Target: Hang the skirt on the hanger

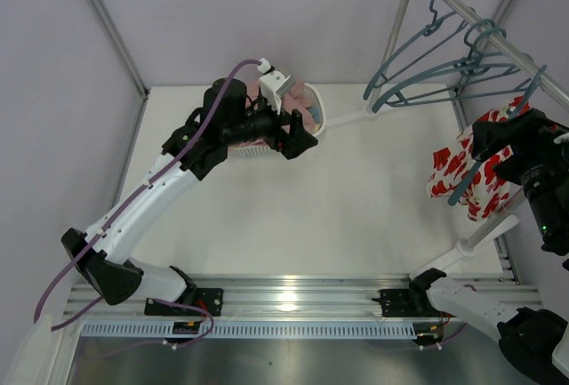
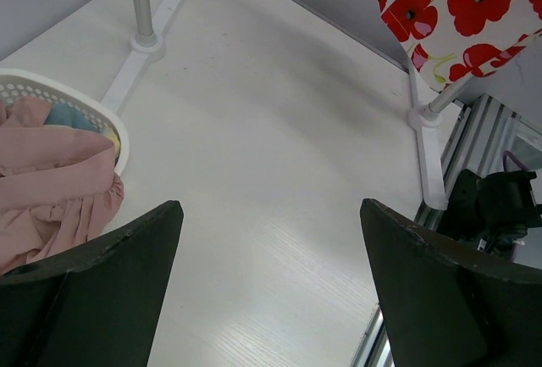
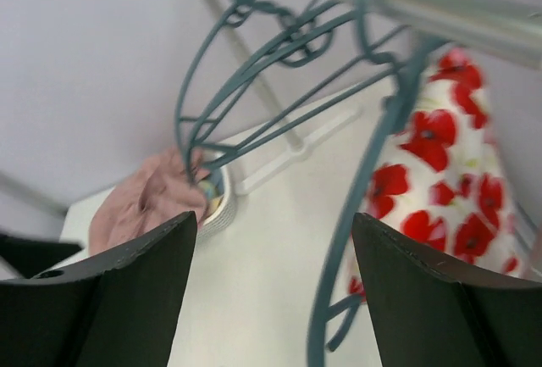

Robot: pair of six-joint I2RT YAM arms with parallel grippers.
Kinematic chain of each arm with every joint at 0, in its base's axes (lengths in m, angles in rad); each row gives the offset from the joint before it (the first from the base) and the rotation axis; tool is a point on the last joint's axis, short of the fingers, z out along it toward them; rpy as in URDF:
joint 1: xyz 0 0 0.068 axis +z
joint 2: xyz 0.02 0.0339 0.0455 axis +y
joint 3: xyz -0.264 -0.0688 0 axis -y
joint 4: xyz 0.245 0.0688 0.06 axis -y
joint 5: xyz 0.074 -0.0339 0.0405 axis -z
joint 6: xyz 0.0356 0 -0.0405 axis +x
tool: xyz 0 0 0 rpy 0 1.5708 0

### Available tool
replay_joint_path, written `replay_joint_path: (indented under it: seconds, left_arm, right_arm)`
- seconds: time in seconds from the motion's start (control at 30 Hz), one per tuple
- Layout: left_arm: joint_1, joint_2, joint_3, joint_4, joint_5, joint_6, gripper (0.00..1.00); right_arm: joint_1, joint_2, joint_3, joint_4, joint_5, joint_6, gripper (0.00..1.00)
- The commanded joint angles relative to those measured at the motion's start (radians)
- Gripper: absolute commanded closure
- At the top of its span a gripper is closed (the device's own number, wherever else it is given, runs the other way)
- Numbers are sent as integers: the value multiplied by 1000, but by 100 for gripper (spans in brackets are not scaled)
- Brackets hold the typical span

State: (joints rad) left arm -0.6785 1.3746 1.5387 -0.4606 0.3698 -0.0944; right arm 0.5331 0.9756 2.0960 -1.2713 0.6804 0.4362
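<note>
Desk: white, lilac walls around
Skirt: hung at right, apparently draped on hanger under rail
Right tool: wide open, empty, just beside
Left tool: wide open, empty, near basket
Care: any retreat needed to avoid snagging hanger

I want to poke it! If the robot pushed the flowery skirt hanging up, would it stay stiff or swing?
Probably it would swing and crumple: the skirt hangs in soft folds from a thin hanger. It looks light, being thin cloth. The hanger only hooks over the rail, so a hard push might slide it.
</note>
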Motion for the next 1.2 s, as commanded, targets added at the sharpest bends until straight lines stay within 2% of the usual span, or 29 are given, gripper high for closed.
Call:
replay_joint_path:
  seconds: [0.0,0.17,0.23,0.33,0.43,0.47,0.6,0.77,0.9,1.03,1.17]
  left_arm:
    - [-6,-26,8,-3,-14,-2,8]
    - [-4,-29,-8,-16,-98,-25,8]
    - [2,-38,-32,-29,-196,-47,6]
    - [68,-54,-90,-26,-200,-120,7]
    - [178,-113,-173,13,-186,-183,9]
    - [216,-156,-243,39,-202,-186,8]
    - [289,-242,-328,20,-278,-176,7]
    - [382,-373,-446,2,-322,-211,7]
    - [387,-534,-590,10,-449,-217,3]
    - [387,-695,-698,14,-445,-215,0]
    - [387,-885,-844,40,-483,-225,0]
  right_arm:
    - [-4,-38,-88,231,-333,-120,20]
    - [-2,29,-158,286,-571,-148,17]
    - [-4,-6,-229,410,-688,-146,16]
    - [-4,-61,-408,617,-816,-148,12]
    - [-2,-77,-533,693,-849,-154,11]
    - [-2,-68,-562,716,-864,-152,10]
    - [1,-63,-799,858,-935,-108,9]
    - [53,-60,-982,1052,-911,-85,7]
    - [97,-41,-1067,1101,-819,-102,1]
    - [108,-3,-1139,1119,-780,-97,1]
    - [140,-54,-1359,1318,-723,-97,1]
